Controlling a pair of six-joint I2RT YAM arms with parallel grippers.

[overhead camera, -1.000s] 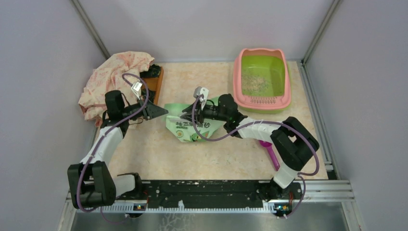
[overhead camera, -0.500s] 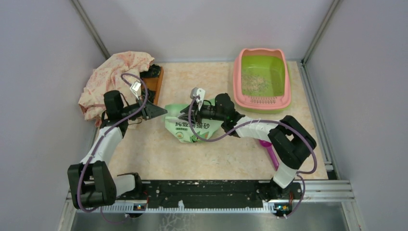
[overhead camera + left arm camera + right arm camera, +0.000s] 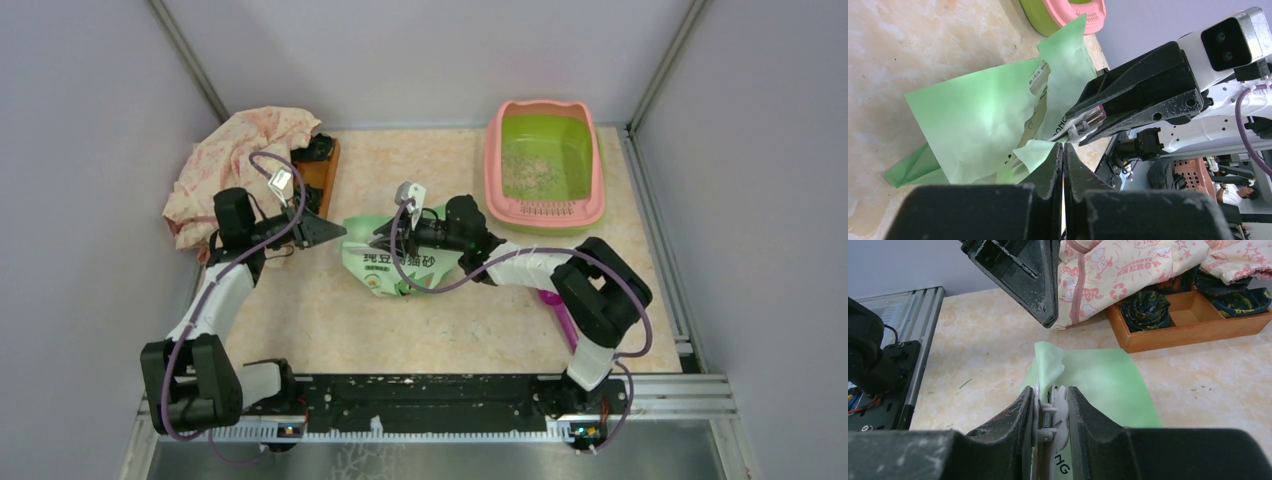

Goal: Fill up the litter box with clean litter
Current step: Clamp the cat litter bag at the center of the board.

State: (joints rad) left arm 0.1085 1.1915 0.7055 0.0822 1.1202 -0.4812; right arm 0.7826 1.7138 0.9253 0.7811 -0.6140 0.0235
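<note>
My right arm has drawn a little to the left over the last second, its elbow folding in, and the light green printed bag (image 3: 385, 268) has slid that way with it. My left arm has hardly stirred. My right gripper (image 3: 386, 240) is pinching the white spring clip (image 3: 1050, 412) on the bag's crumpled top edge, with a finger clamped on either side of it. My left gripper (image 3: 343, 232) is pressed tight together with nothing between its fingers; its tip hangs just beside a torn flap of the bag but, in the right wrist view, apart from it. The rectangular plastic litter box (image 3: 545, 212), with its pink rim and lime-green basin, stands at the far right of the marbled table (image 3: 300, 300), well apart from the bag. Only a thin scatter of pale beige clean litter (image 3: 528, 172) lies on its floor, so I judge the filling barely started. My worry is that nothing anchors the bag, so tugging the clip may drag the whole bag instead of freeing the clip, or rip the thin film further. The bag stands upright, but if the clip springs off and the mouth tips low, granules could spill onto the table. The purple plastic scoop (image 3: 563, 318) lies beneath my right forearm, where a careless sweep might knock it.
</note>
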